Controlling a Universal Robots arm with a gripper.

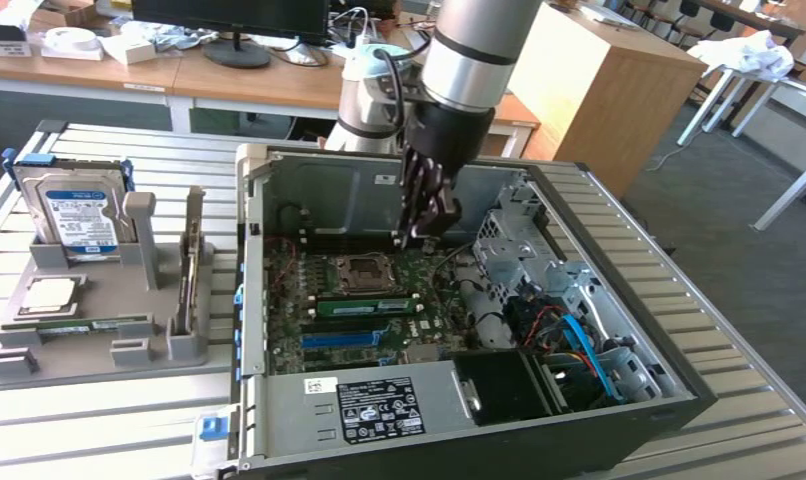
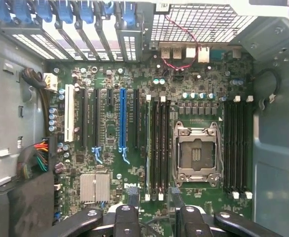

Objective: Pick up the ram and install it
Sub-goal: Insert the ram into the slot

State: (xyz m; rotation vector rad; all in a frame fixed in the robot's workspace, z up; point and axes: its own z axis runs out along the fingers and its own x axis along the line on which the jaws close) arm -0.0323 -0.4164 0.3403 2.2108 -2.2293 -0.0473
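Slatted metal desk (image 1: 110, 430) carries an open PC (image 1: 376, 190). Over its CPU socket (image 1: 363, 268) hangs the claw (image 1: 425, 236), part open and empty. One ram (image 1: 363, 305) looks seated just beside the socket, so installing seems done. A twin stick (image 1: 76, 325) lies well apart from the socket, in a grey holder (image 1: 96, 352).

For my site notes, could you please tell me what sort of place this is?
Probably a robotics lab or workshop: a robot arm reaches into an open computer case on a slatted metal bench, with office desks and a monitor behind.
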